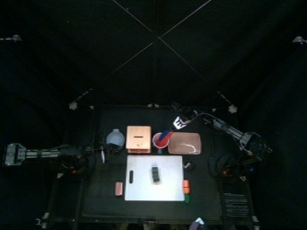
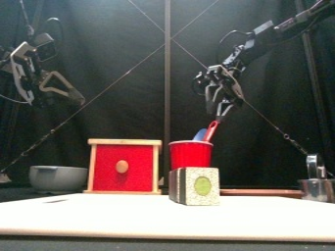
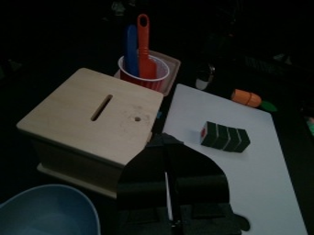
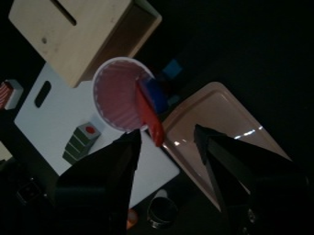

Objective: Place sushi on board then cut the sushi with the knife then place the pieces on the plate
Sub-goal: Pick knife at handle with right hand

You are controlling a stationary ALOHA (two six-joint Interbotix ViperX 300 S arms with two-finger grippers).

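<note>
Top: right gripper is over the back of the table, just behind the cup and tray. Left gripper rests at the left, beside the box. Sushi lies on the board, near its middle.

Front: right gripper hangs spread just above the red knife, which stands in the cup with the blue knife. No contact that I can see. Sushi shows as one block, pale end face with a green centre.

Left wrist: jaws pressed together, holding nothing. Sushi is in one piece on the board, dark segments side by side, well apart from the jaws.

Right wrist: jaws wide apart and empty. The red knife handle points up between them, cup and tray below.
</note>
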